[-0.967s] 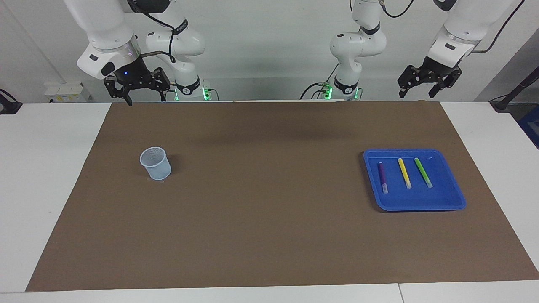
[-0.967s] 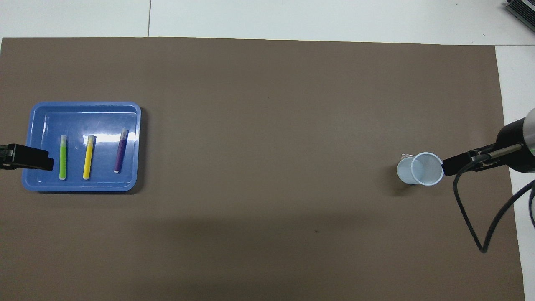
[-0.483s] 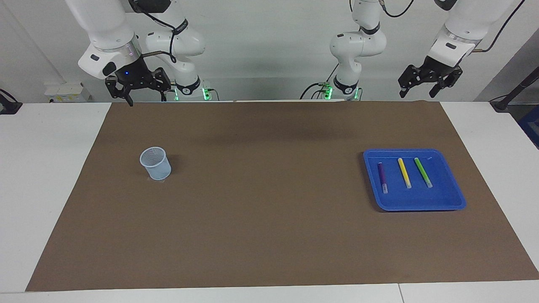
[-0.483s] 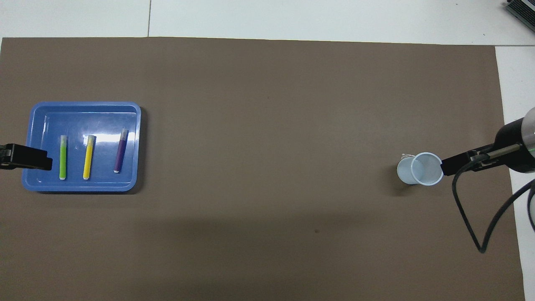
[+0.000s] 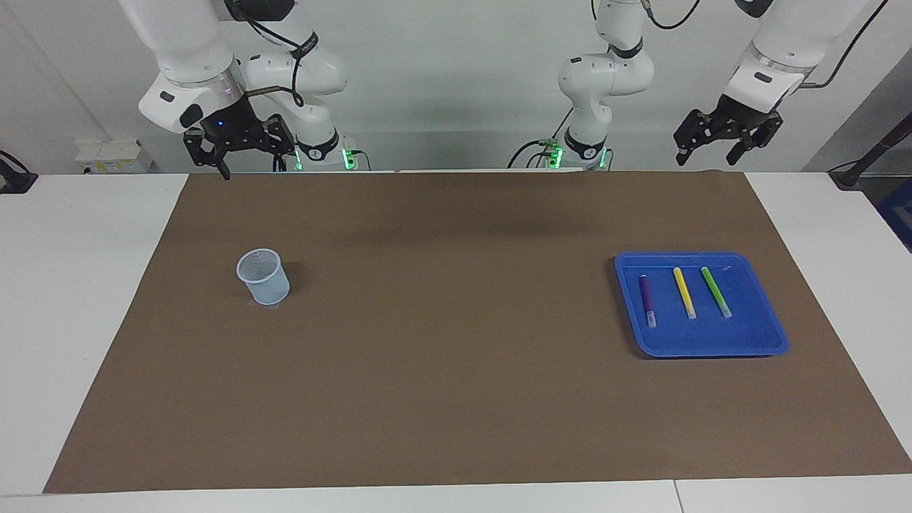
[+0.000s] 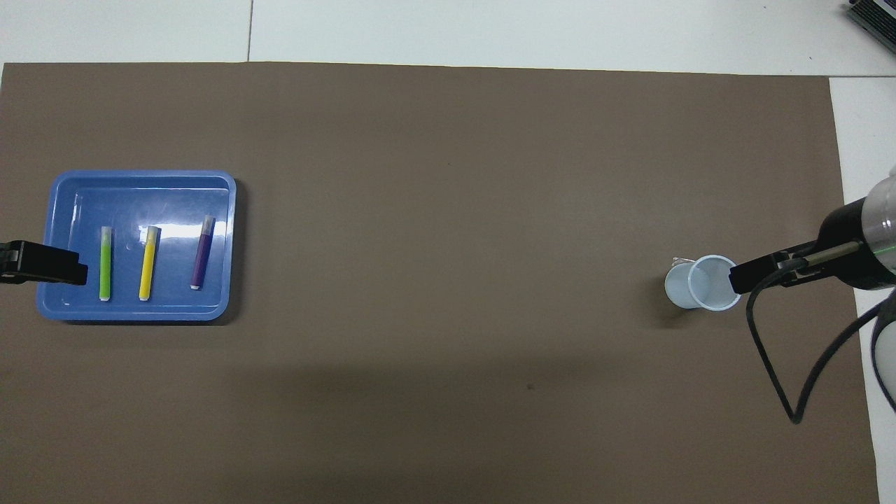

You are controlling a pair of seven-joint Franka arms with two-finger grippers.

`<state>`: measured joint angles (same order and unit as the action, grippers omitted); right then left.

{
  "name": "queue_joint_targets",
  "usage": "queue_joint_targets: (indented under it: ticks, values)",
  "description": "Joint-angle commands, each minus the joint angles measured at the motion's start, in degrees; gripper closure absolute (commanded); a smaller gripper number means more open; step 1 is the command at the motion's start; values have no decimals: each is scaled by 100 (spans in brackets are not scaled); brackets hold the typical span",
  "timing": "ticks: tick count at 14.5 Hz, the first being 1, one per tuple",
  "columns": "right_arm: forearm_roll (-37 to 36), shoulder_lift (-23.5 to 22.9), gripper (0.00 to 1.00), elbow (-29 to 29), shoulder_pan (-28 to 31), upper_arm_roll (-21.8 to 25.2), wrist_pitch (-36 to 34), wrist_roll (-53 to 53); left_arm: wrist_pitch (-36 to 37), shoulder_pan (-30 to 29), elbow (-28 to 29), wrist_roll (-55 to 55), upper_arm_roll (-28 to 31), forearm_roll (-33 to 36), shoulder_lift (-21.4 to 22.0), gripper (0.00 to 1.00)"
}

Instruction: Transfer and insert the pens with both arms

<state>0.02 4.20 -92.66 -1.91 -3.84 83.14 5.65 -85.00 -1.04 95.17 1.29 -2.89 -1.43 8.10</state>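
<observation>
From overhead I lose most of my left hand (image 6: 43,263) at the frame's left edge; only its tip shows.

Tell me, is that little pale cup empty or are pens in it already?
Empty: the cup shows only its bare inside, and all three pens lie in the blue tray.

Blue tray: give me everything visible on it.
The blue tray is a shallow rectangular dish with rounded corners and a raised rim, glossy like plastic. It sits flat on the brown mat toward the left arm's end of the table. Three pens lie in it side by side, apart from one another: the purple pen, the yellow pen and the green pen. No gripper touches it.
</observation>
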Motion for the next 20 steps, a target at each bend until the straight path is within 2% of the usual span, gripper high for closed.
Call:
queue_joint_targets:
  ticks: [1,7,13,20]
  values:
    - [148,81,0,-68,24,-99,79,-196,-69,-19,-7,12,17,-6,42,0]
    - [367,99,0,-147,24,-152,229,-555,-131,-2,-7,20,-1,-6,42,0]
    - [973,178,0,-375,7,-161,536,-1635,-122,-11,1,20,-1,-6,42,0]
    - [1088,248,0,-762,-459,-170,1238,-2365,-218,-11,133,29,-1,-6,77,0]
